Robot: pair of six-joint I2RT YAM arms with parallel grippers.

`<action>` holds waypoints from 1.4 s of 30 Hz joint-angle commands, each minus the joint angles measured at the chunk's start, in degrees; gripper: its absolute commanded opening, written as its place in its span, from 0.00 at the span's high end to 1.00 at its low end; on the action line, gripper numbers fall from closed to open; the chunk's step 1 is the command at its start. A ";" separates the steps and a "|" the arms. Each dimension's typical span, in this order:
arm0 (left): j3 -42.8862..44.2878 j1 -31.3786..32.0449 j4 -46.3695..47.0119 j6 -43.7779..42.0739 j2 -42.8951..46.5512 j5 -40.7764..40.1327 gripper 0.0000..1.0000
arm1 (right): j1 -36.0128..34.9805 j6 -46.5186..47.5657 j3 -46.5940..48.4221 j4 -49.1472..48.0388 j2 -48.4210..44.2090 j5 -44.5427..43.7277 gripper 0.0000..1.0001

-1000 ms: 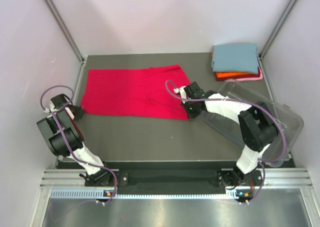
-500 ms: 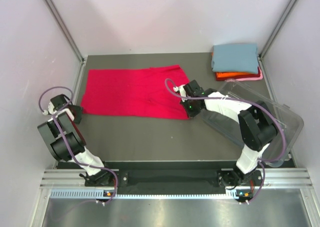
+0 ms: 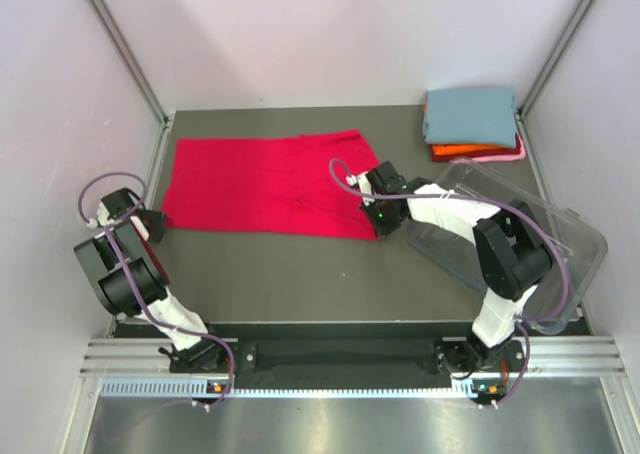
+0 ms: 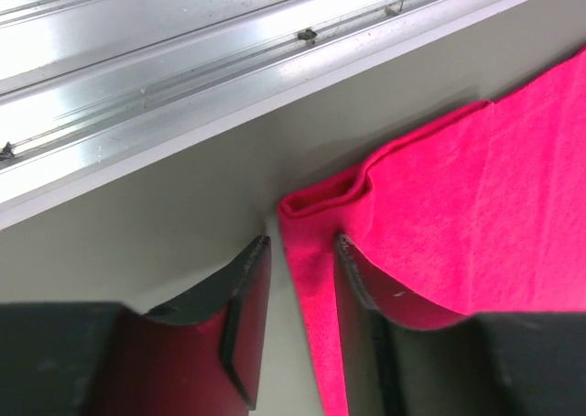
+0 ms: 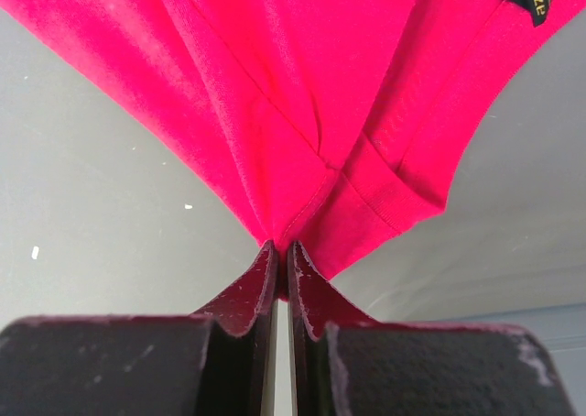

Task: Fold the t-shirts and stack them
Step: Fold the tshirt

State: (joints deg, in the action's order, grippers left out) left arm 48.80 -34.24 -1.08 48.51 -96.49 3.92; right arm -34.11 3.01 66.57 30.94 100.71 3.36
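The crimson red t-shirt [image 3: 265, 184] lies spread flat at the back left of the table. My right gripper [image 3: 377, 217] is shut on the shirt's near right corner; the right wrist view shows cloth [image 5: 302, 95] pinched between the closed fingers of that gripper [image 5: 281, 247]. My left gripper [image 3: 152, 224] is at the shirt's near left corner. In the left wrist view it [image 4: 301, 242] is open, with the shirt's edge [image 4: 316, 279] lying between its fingers. The blue-grey shirt [image 3: 470, 114] lies folded on the orange [image 3: 462, 152] and pale pink [image 3: 505, 157] shirts at the back right.
A clear plastic tub [image 3: 520, 224] lies tilted at the right, under my right arm. A metal rail [image 4: 183, 77] runs along the table's left edge next to my left gripper. Grey walls close in the table on three sides.
My right gripper has stayed still with the shirt corner in it. My left gripper stays at the shirt's left corner, hardly moved.
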 commanded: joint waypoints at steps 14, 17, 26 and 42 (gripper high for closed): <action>2.36 0.75 -8.75 -4.74 2.79 -10.15 1.00 | -0.08 0.51 1.99 2.02 -0.86 3.67 1.00; 2.80 0.75 -12.01 -6.50 6.13 -12.53 1.00 | -0.08 -0.28 0.50 1.85 -2.26 3.94 1.00; 2.01 0.66 -18.43 -10.89 11.14 -15.96 1.00 | -0.17 -2.39 -6.53 2.73 -9.64 3.41 1.00; 3.93 0.66 -27.92 -12.04 15.54 -21.15 0.68 | -0.26 -7.66 -8.67 3.42 -15.54 7.63 0.70</action>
State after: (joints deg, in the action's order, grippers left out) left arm 47.92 -33.39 -26.00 37.23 -83.26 -14.76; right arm -34.11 -4.34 53.78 32.91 88.77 9.93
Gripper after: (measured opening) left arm 0.300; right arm 0.281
